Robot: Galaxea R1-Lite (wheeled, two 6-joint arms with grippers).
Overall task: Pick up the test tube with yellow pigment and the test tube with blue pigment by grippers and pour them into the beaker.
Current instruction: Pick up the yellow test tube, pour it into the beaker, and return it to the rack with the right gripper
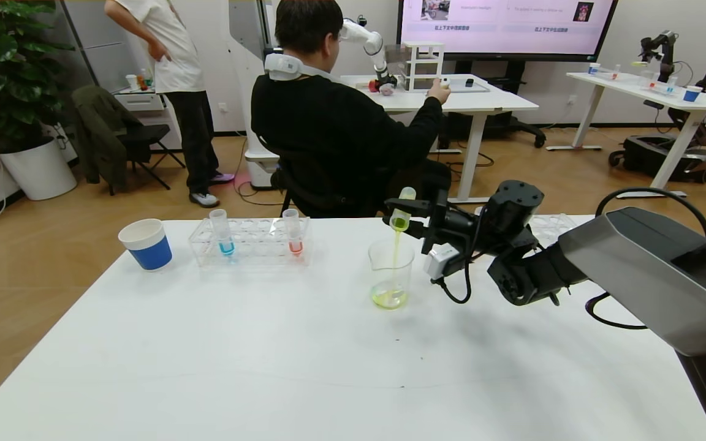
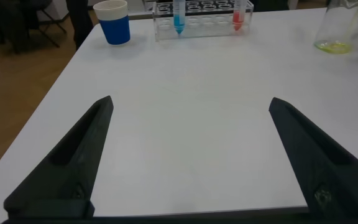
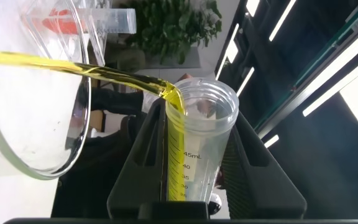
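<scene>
My right gripper (image 1: 405,211) is shut on the test tube with yellow pigment (image 1: 403,209), tipped mouth-down over the beaker (image 1: 391,272). A yellow-green stream runs into the beaker, where yellow liquid pools at the bottom. In the right wrist view the tube (image 3: 197,149) sits between the fingers and the stream crosses to the beaker's rim (image 3: 17,162). The test tube with blue pigment (image 1: 224,234) stands upright in the clear rack (image 1: 249,242) at the far left; it also shows in the left wrist view (image 2: 179,17). My left gripper (image 2: 191,112) is open and empty over bare table near the front.
A tube with orange-red liquid (image 1: 293,233) stands in the same rack. A blue-and-white paper cup (image 1: 146,244) stands left of the rack. A second clear rack (image 1: 549,225) lies behind my right arm. A seated person and other tables are beyond the table's far edge.
</scene>
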